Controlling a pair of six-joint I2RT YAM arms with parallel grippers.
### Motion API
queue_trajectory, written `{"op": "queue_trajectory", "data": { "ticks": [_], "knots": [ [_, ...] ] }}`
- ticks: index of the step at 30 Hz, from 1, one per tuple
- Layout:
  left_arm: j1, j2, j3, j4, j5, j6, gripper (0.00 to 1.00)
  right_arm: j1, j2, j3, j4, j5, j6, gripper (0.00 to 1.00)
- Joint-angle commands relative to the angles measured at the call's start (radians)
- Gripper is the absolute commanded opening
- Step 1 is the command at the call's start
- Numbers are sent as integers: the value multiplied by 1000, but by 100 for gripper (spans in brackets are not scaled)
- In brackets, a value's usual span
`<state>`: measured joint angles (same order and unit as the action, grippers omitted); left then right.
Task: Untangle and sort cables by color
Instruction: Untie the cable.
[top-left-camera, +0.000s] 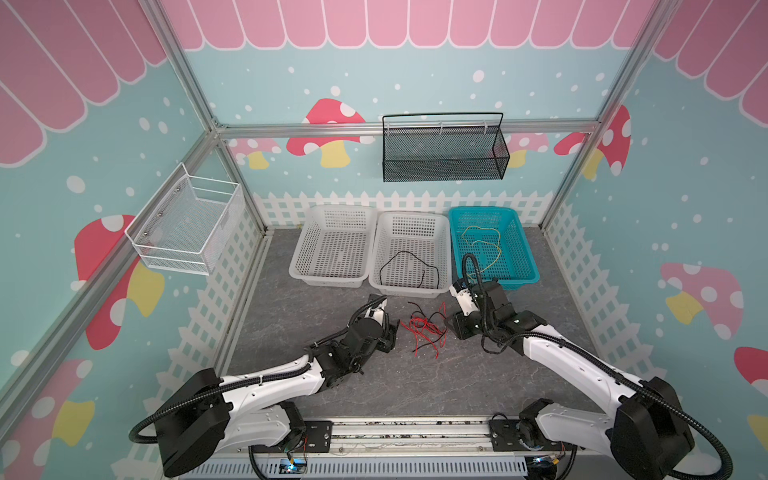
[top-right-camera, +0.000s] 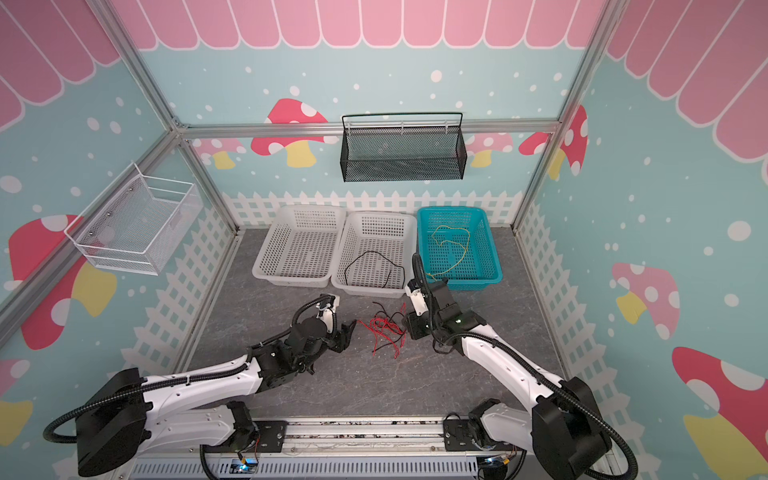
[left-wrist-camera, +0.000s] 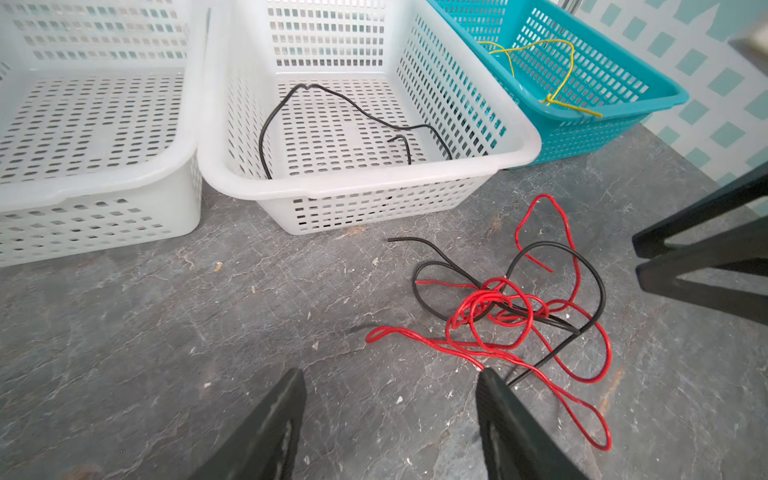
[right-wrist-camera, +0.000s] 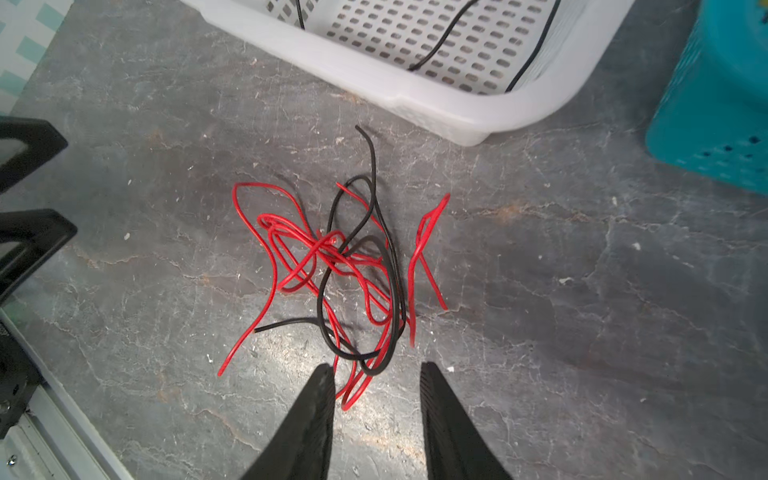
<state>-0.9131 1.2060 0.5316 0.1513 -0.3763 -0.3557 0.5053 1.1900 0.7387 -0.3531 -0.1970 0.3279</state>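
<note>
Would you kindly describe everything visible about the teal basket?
The teal basket is a rectangular, perforated, plastic-looking tub with a rolled rim, standing upright on the grey table, rightmost of three, close beside the middle white basket. One thin yellow cable lies looped inside, an end draped over its near rim.

My grey, stone-patterned desk carries a row of perforated plastic baskets: white left basket, white middle basket, teal right basket. I see thin red and black cables tangled before them.
</note>
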Motion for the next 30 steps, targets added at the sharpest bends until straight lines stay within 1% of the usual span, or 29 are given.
{"op": "queue_trajectory", "data": {
  "ticks": [1, 4, 11, 17, 23, 26, 28, 30],
  "knots": [
    [-6, 26, 36, 42, 26, -15, 65, 7, 20, -13, -19, -32, 14, 35],
    [-6, 41, 42, 50, 33, -17, 65, 6, 29, -33, 7, -59, 17, 32],
    [-6, 55, 41, 79, 33, -17, 65, 7, 52, -65, 56, -80, 36, 32],
    [-6, 61, 39, 84, 38, -17, 65, 6, 88, -85, 144, -106, 54, 30],
    [-6, 61, 36, 79, 32, -15, 65, 7, 115, -79, 229, -143, 66, 25],
    [-6, 65, 31, 83, 30, -13, 65, 7, 131, -59, 235, -122, 68, 21],
    [-6, 69, 28, 88, 26, -12, 65, 6, 141, -49, 236, -111, 69, 16],
    [-6, 75, 23, 93, 24, -7, 65, 8, 145, -39, 240, -114, 65, 6]
  ]
}}
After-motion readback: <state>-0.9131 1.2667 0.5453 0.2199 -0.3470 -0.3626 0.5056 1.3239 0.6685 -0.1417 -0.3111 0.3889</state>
